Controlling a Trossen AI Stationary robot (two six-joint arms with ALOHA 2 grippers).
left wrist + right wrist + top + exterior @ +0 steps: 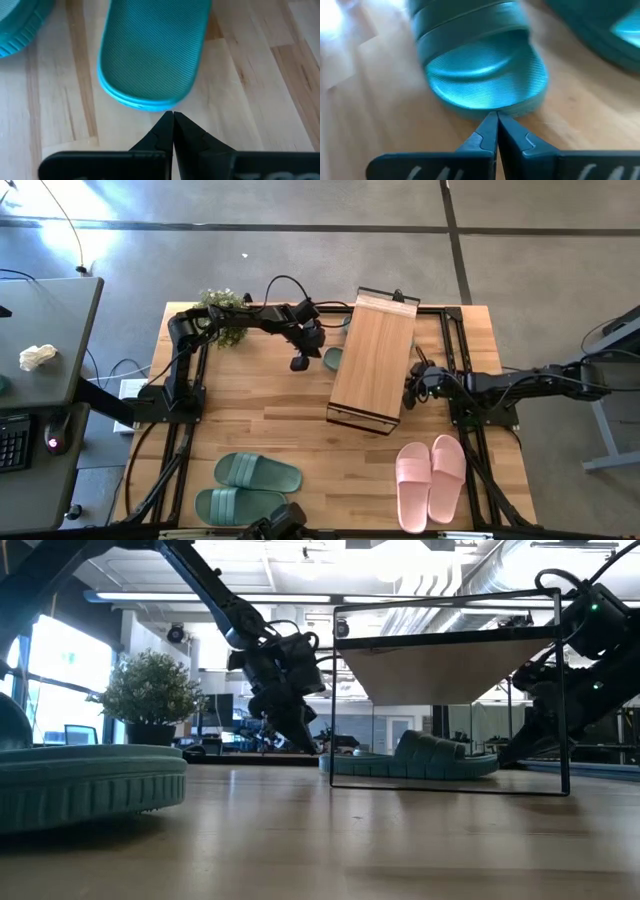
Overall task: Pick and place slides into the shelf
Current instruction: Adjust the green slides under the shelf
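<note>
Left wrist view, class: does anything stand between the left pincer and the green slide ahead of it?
Nothing visible does. The shut left pincer points at the green slide's rim, with only bare table between them.

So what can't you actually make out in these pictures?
- Green slides under the shelf: from above its wooden top hides all but two tips; their number is unclear.
- Low view: one such slide shows under the shelf; the rest is unclear.
- Green pair: the camera mount at the bottom edge cuts into it.
- Right wrist view: the slide is blurred and cut off by the frame's edge.
</note>
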